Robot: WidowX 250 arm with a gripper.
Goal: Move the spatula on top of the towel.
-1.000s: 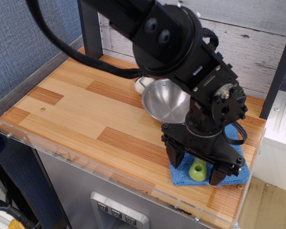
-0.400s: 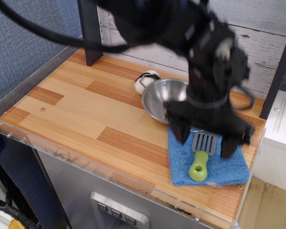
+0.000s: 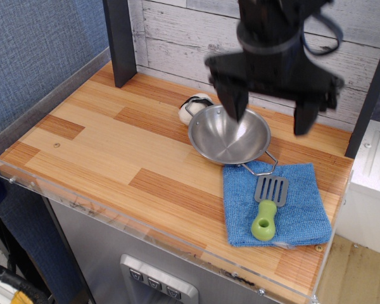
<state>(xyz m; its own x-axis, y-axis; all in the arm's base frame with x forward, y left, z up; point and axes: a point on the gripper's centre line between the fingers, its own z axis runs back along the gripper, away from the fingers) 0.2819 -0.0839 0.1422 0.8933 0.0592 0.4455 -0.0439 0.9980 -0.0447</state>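
Note:
The spatula (image 3: 266, 208) lies flat on the blue towel (image 3: 302, 209) at the front right of the wooden table. Its grey slotted blade points toward the back, its lime-green handle toward the front edge. My gripper (image 3: 270, 109) hangs high above the table, over the far rim of the steel bowl and well clear of the spatula. Its two black fingers (image 3: 234, 98) are spread wide apart and hold nothing.
A steel bowl (image 3: 228, 135) with wire handles stands just behind the towel, one handle reaching over the towel's edge. A small white object (image 3: 194, 105) lies behind the bowl. A dark post (image 3: 120, 41) stands at the back left. A clear plastic lip (image 3: 145, 231) runs along the front edge.
My gripper let go of the spatula on the towel, then rose and drew back toward the wall. The spatula now lies uncovered and still on the towel.

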